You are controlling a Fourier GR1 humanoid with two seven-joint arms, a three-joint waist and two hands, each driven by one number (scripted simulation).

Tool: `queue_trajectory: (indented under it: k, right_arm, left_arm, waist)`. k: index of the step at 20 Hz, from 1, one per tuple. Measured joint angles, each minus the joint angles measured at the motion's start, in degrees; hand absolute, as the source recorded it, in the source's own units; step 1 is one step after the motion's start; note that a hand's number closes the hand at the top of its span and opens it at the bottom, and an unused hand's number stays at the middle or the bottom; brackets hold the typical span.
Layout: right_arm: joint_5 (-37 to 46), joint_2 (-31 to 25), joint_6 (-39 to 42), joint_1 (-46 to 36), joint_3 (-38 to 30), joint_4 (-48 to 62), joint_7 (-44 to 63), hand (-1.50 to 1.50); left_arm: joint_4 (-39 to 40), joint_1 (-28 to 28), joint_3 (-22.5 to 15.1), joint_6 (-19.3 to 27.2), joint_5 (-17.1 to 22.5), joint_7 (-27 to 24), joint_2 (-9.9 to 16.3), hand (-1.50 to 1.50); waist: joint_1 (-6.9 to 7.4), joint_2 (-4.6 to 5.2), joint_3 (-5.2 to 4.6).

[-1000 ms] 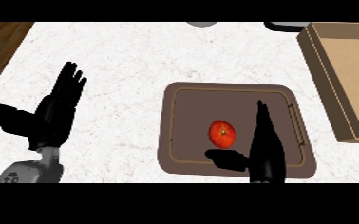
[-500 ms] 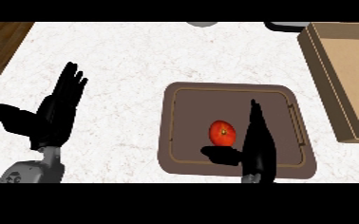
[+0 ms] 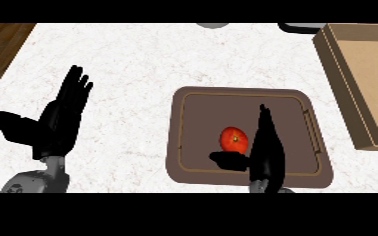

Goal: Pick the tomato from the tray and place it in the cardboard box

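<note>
Red tomato (image 3: 233,140), brown tray (image 3: 244,98)

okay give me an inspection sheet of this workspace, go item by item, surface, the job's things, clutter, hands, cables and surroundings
Surface: white speckled counter, with a strip of wooden surface at its far left.
Job's things: red tomato lying on the brown tray; open cardboard box to the tray's right, apart from it, nothing visible inside.
Clutter: a grey object and a dark object cut off at the far edge, neither identifiable.
Hands: right hand over the tray, fingers straight beside the tomato's right, thumb near its lower side, not closed on it; left hand open, resting over the counter at left.
Cables: nothing seen.
Surroundings: nothing seen.
</note>
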Motion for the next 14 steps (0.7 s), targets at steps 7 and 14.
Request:
queue_trajectory:
  k: [7, 14]
  right_arm:
    - [4.57, -0.08, -0.16, 0.53, 2.40, 1.37, -0.59, 1.50]
    - [5.57, -1.38, 3.84, -5.71, 1.72, 6.37, -3.33, 1.50]
  left_arm:
    - [0.15, 0.55, 1.14, -1.47, -0.63, 0.14, -0.99, 0.00]
    - [-0.12, 0.21, 1.46, -2.10, -1.46, 0.35, -1.79, 0.00]
  waist:
    - [-0.09, -0.08, -0.05]
    - [0.37, 0.12, -0.03]
